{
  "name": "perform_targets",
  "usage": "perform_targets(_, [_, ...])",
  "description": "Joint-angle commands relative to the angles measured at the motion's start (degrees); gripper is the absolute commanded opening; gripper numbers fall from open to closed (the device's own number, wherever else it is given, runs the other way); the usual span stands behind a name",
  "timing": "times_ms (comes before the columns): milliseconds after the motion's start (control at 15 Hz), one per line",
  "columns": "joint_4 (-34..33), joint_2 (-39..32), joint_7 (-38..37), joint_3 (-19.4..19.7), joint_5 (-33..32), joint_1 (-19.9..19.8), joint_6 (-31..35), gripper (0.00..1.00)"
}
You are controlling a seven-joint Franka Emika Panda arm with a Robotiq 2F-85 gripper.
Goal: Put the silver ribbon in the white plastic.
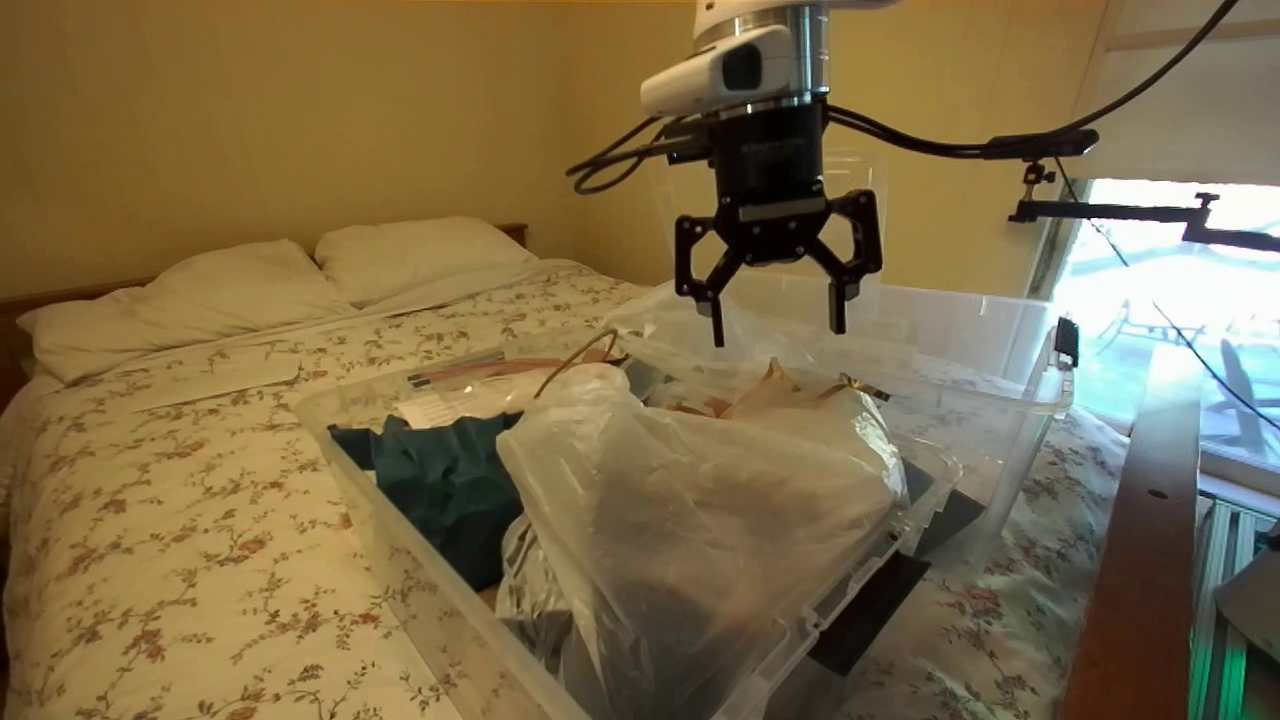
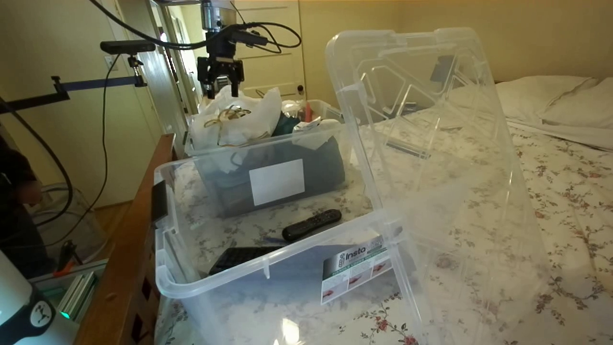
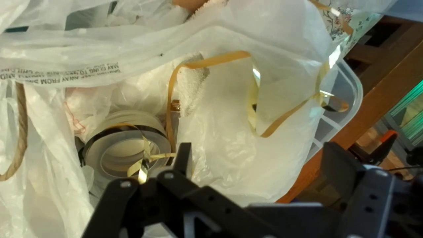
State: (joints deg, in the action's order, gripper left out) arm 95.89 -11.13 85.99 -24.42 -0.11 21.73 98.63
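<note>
"Where's that shiny ribbon (image 3: pixel 253 94)?"

"Strung loosely across the white plastic bag (image 1: pixel 700 490), some trailing over its edge."

"And the hand (image 1: pixel 778 334)?"

"Hanging above the bag, its 2 fingers (image 1: pixel 838 310) spread well apart."

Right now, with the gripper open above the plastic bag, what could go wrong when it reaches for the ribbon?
The ribbon lies against the plastic bag, so the gripper may pinch both together. A gold curl sits across the round roll; if the two are joined, which I can't tell, lifting might drag the roll along. Loose ribbon loops also show near the rim of the bin, where they could snag.
</note>
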Motion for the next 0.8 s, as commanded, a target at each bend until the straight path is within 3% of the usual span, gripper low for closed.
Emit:
perform_targets(0, [4.4, 1.5, 4.0, 0.6, 2.7, -1.4, 3.4, 0.96])
perform_targets(133, [5.4, 1.4, 5.2, 0.8, 3.2, -1.7, 4.2, 0.71])
perform_targets(200, [5.9, 1.4, 5.5, 0.8, 3.4, -1.9, 4.5, 0.69])
perform_targets(733, [6.3, 1.5, 5.9, 1.0, 3.2, -2.0, 4.3, 0.13])
